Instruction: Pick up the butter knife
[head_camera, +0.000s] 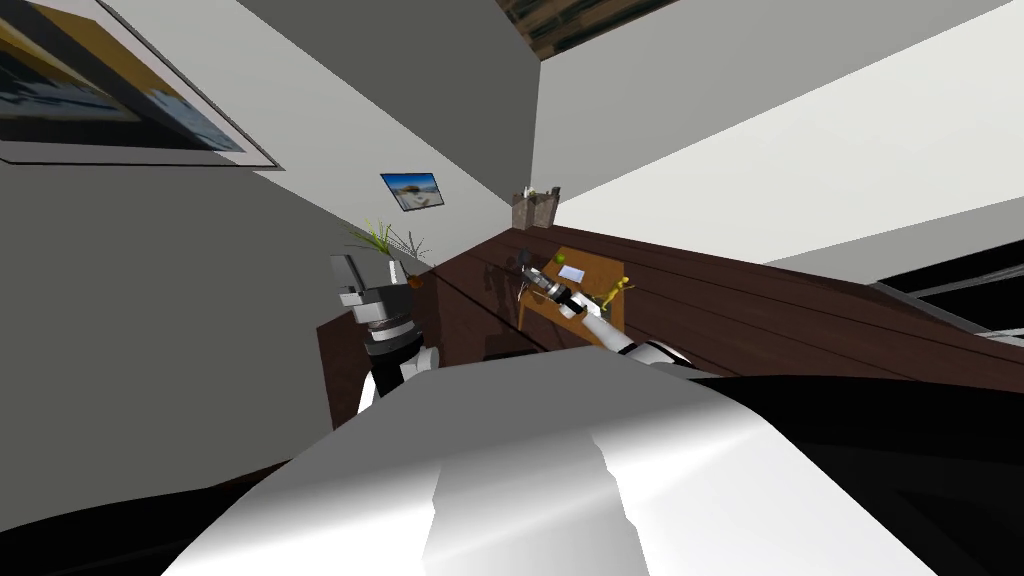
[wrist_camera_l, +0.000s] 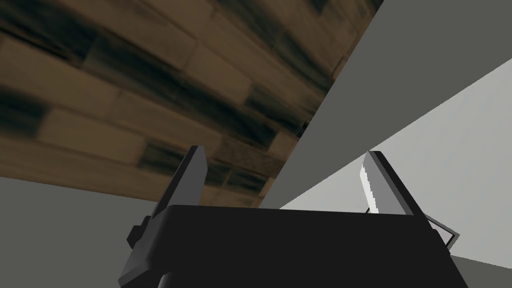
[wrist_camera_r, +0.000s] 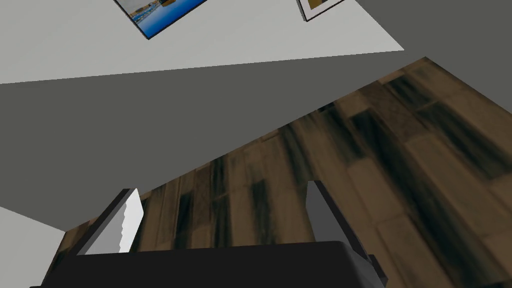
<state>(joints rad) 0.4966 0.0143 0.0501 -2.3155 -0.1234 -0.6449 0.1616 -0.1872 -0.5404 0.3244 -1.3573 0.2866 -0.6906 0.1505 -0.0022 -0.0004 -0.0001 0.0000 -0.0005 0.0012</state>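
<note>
Fingers stand apart on my left hand (wrist_camera_l: 285, 153) and right hand (wrist_camera_r: 221, 189); I think the butter knife is stiff, slippery, best held by its handle.

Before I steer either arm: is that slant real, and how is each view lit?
Head view: the slant is the camera's roll and wide lens; the things on the orange-brown table on the dark wooden floor are too small to name. Left wrist view: open left pincer, one finger lit bright white. Right wrist view: open right pincer, likewise one bright finger.
</note>
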